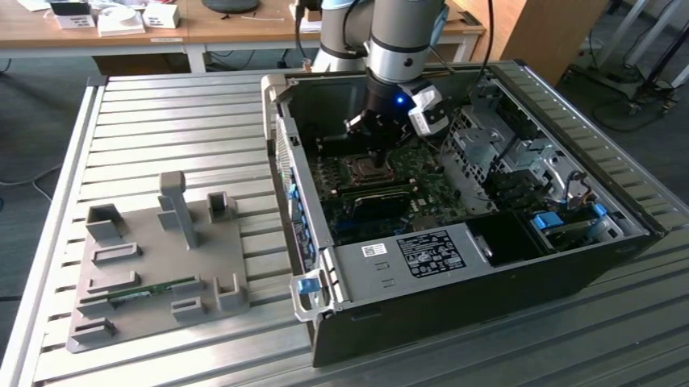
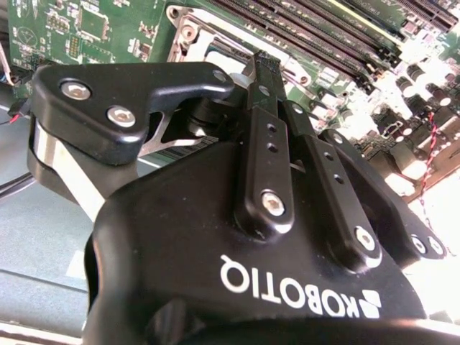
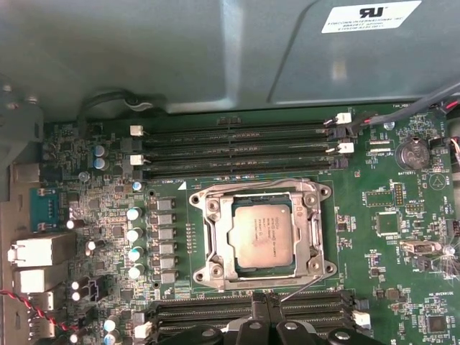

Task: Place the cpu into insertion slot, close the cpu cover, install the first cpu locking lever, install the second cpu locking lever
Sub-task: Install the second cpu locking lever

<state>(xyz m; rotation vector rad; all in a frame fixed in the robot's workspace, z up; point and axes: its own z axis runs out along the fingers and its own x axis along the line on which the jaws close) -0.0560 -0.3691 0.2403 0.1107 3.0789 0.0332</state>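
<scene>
The cpu, pale silver-grey, lies flat in the insertion slot on the green board. The cpu cover, a silver frame, lies down around the chip. One thin wire lever slants up from the slot's corner, and its end is right beside my fingertips. Another lever runs along the slot's opposite edge. My gripper hovers at the slot's edge over the memory slots, with its fingers pressed together. In the exterior view the gripper hangs inside the case just above the slot.
Long black memory slots flank the socket on both sides. Capacitors stand beside it. The case walls, a drive cage and a light grey labelled shroud hem in the board. A grey fixture plate lies on the table at the exterior view's left.
</scene>
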